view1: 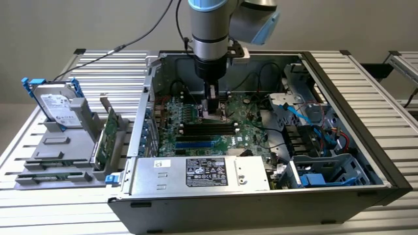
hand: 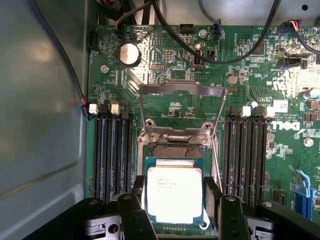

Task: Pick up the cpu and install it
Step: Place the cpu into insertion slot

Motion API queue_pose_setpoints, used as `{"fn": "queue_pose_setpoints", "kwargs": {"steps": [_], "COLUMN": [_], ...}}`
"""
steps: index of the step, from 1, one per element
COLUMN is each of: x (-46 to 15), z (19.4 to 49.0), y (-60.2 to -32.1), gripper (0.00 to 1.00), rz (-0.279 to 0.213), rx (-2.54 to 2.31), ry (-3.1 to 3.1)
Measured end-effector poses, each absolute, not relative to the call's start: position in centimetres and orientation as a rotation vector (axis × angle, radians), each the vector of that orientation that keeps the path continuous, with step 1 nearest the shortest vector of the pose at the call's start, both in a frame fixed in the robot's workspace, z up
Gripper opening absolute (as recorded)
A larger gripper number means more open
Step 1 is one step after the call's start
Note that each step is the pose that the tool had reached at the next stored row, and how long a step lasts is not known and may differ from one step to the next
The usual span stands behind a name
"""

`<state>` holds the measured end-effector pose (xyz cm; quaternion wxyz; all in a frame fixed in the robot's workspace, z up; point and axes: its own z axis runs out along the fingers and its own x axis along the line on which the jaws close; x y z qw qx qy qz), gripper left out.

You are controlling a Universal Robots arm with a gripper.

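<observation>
Dull silver cpu (hand: 174,194) with dark print and a thin green rim. Black claw (hand: 174,186). Green motherboard (hand: 250,65) patterned with fine pale traces, carrying black memory slots (hand: 112,150) and a shiny silver coin battery (hand: 129,54). Dark grey case (view1: 261,210). Pale grey ribbed tabletop (view1: 104,63). Silver drive (view1: 56,105) with a white label and blue bracket. Silver-grey arm (view1: 209,29) with a light blue cap.

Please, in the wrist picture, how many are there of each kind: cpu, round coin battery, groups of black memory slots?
cpu: 1
coin battery: 1
memory slot groups: 2
Total: 4
</observation>
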<state>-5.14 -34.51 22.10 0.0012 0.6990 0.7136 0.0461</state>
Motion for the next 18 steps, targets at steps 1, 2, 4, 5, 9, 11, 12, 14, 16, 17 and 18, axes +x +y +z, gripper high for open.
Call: {"fn": "queue_pose_setpoints", "kwargs": {"steps": [1,2,4,5,9,11,12,14,16,17,18], "x": [-5.1,-5.1,-5.1,-5.1,-5.1,-5.1,-5.1,-5.1,-5.1,-5.1,-5.1], "z": [22.0,21.9,21.7,21.6,21.2,21.1,21.0,20.9,20.9,20.9,20.9], "y": [-34.5,-34.5,-34.5,-34.5,-34.5,-34.5,-34.5,-34.5,-34.5,-34.5,-34.5], "gripper": [0.55,0.55,0.55,0.55,0.55,0.55,0.55,0.55,0.55,0.55,0.55], "rz": [0.145,0.146,0.148,0.149,0.157,0.160,0.160,0.160,0.160,0.160,0.160], "rx": [2.194,2.194,2.193,2.193,2.193,2.196,2.200,2.212,2.223,2.225,2.226], "ry": [2.240,2.240,2.239,2.238,2.234,2.230,2.225,2.212,2.201,2.199,2.197]}}
